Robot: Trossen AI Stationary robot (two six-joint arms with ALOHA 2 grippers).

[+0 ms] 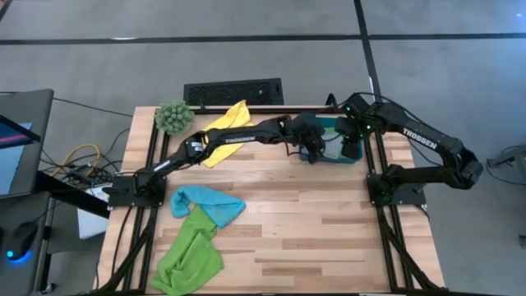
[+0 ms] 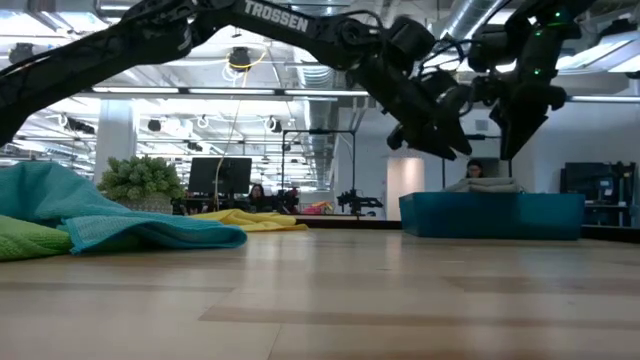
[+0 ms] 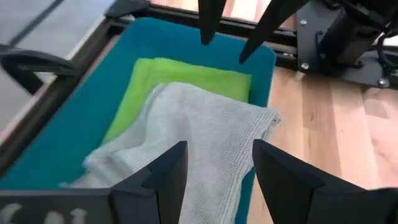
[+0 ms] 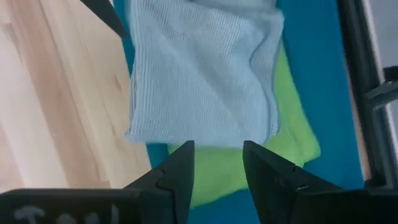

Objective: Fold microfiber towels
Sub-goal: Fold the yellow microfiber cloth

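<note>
A teal bin [image 1: 335, 156] stands at the table's far right. In it a folded grey towel [image 3: 205, 130] lies on a folded lime green towel [image 3: 186, 74]; both also show in the right wrist view, grey [image 4: 205, 68] and lime green [image 4: 249, 162]. My left gripper [image 1: 316, 152] is open above the bin's left side, clear of the grey towel. My right gripper [image 1: 352, 148] is open above the bin's right side, also clear. In the low view both hang above the bin [image 2: 490, 215], the left gripper [image 2: 445, 140] and the right gripper [image 2: 515, 130].
A yellow towel [image 1: 226, 127] lies at the far left beside a fuzzy green plant ball [image 1: 173, 117]. A light blue towel [image 1: 209, 204] and a crumpled lime green towel [image 1: 189, 255] lie at the near left. A black grille [image 1: 233, 91] lies beyond the far edge.
</note>
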